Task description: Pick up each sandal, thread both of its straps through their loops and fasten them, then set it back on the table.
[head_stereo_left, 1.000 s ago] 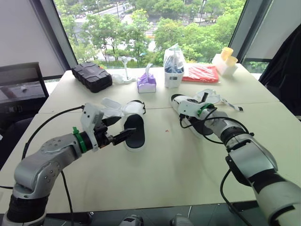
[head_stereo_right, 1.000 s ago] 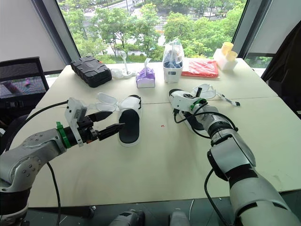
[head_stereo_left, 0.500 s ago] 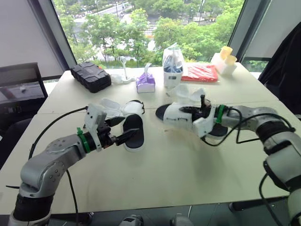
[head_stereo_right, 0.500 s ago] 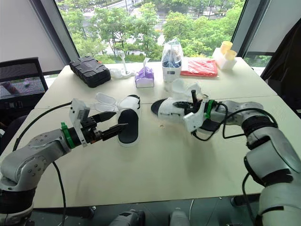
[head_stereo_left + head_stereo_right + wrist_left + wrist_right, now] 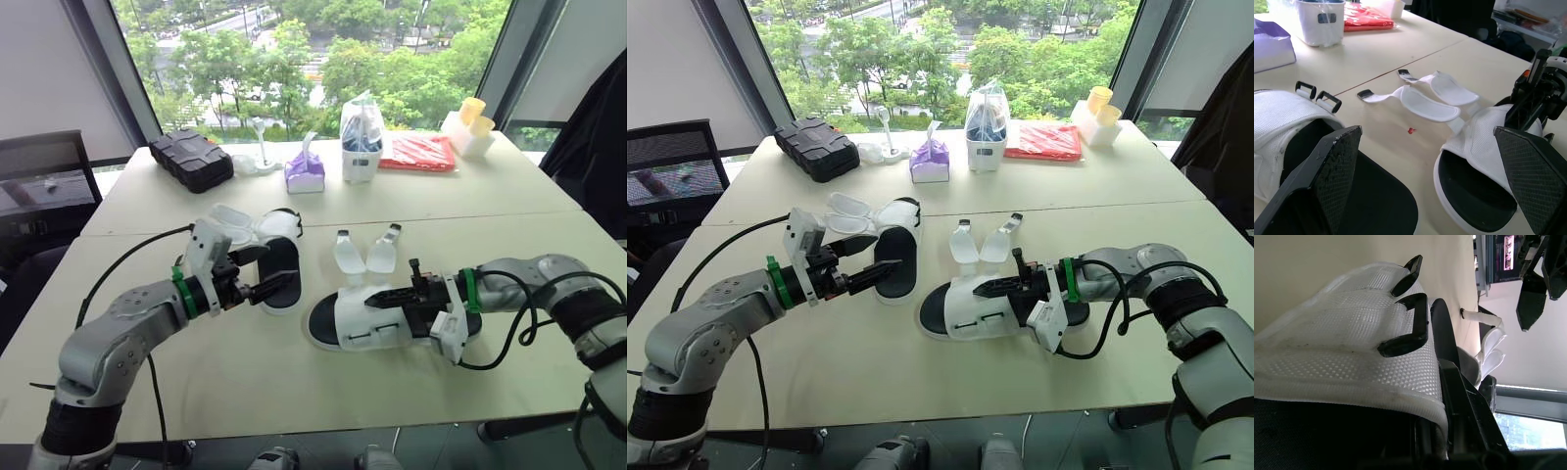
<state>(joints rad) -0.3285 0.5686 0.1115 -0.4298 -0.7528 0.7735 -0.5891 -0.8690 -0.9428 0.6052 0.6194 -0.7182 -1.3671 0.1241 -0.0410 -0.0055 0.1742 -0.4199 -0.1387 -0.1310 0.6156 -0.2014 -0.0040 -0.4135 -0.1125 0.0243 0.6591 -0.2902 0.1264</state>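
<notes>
While right gripper [image 5: 394, 296] clamps the sandal [image 5: 355, 329], left wrist view shows left gripper [image 5: 1425, 136], jaws wide.

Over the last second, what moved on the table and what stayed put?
The right gripper pulled the right sandal nearer and leftward, close to the left sandal; its two straps now lie open on the table. The left gripper, fingers open, stayed by the left sandal, which did not move.
</notes>
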